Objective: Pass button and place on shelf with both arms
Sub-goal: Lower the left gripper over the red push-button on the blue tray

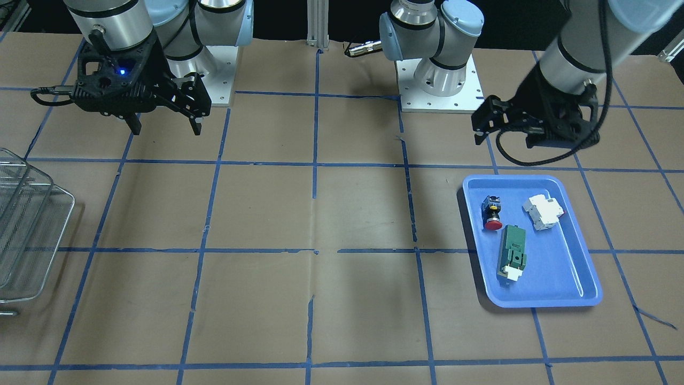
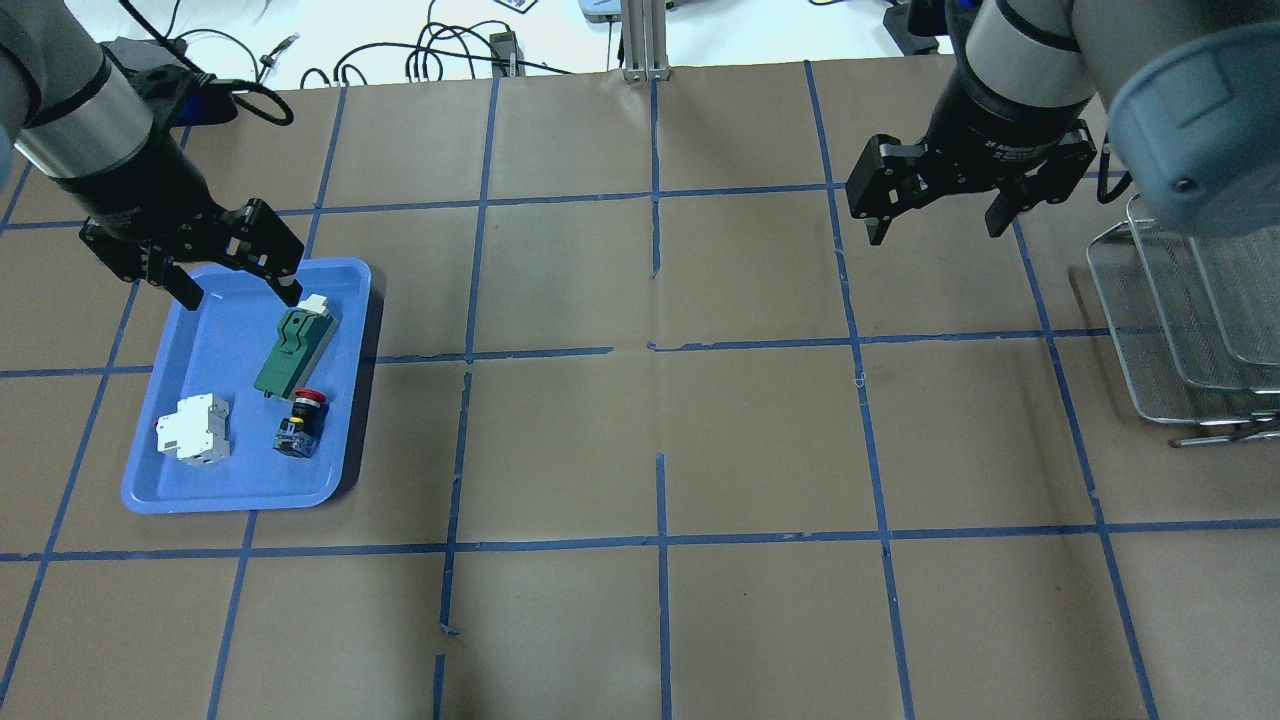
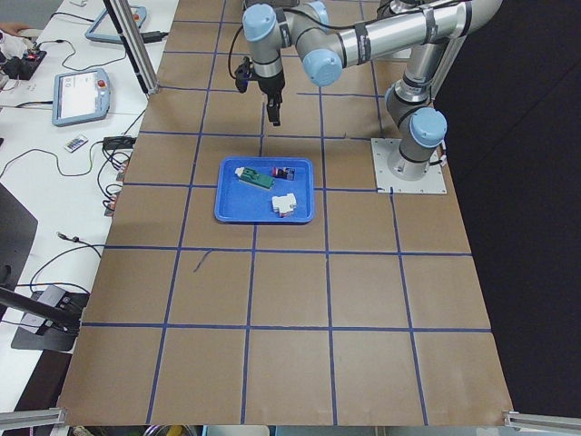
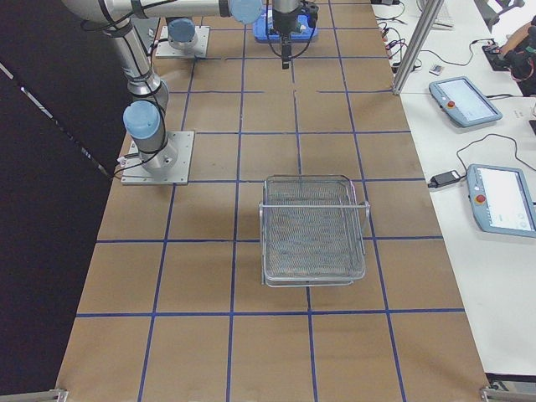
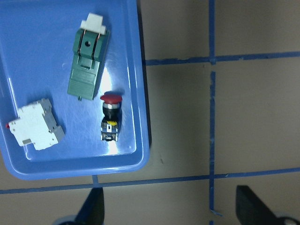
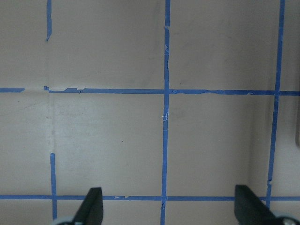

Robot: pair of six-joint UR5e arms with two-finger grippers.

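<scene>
Button (image 2: 300, 424) in tray (image 2: 215, 365) beside block (image 2: 293, 350) and module (image 2: 193, 430), shelf (image 2: 1180, 330) well apart across table (image 2: 640, 450)

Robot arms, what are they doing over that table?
Nothing is picked up yet. The left pincer hovers open over the far end of the blue tray. In the tray, the red-capped button lies beside a green block and a white module. The right pincer hangs open above the table, near the wire shelf where the button should end up.
</scene>
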